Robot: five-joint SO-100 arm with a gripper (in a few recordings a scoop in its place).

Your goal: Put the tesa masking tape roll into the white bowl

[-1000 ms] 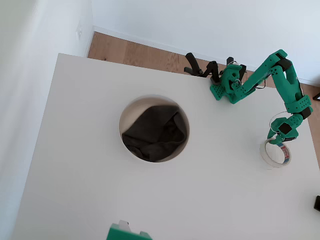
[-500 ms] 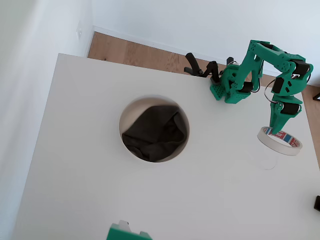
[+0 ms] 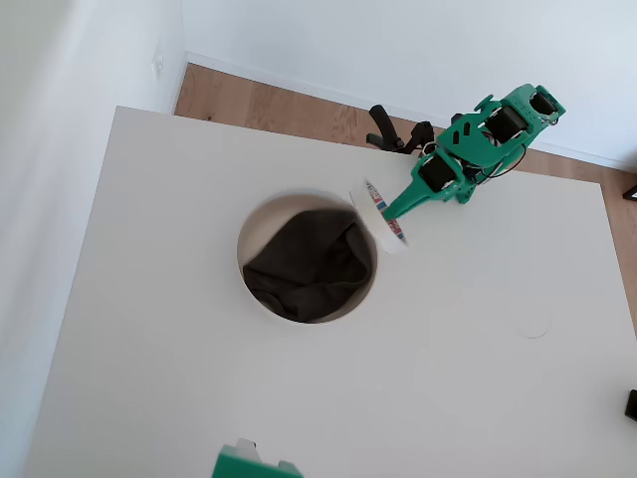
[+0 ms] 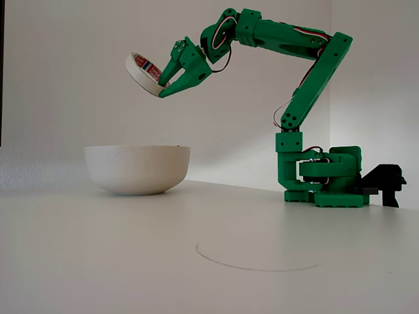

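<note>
With the green two-finger tool point(image 4: 163, 84) gripping the cream-white tesa masking tape roll point(image 4: 144, 72) high above the large round white bowl point(image 4: 137, 169), it is best carried further over the bowl's middle and lowered before release.

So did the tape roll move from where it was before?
Yes. The tape roll went left across the table, carried by the gripper, to the white bowl's right rim.
</note>
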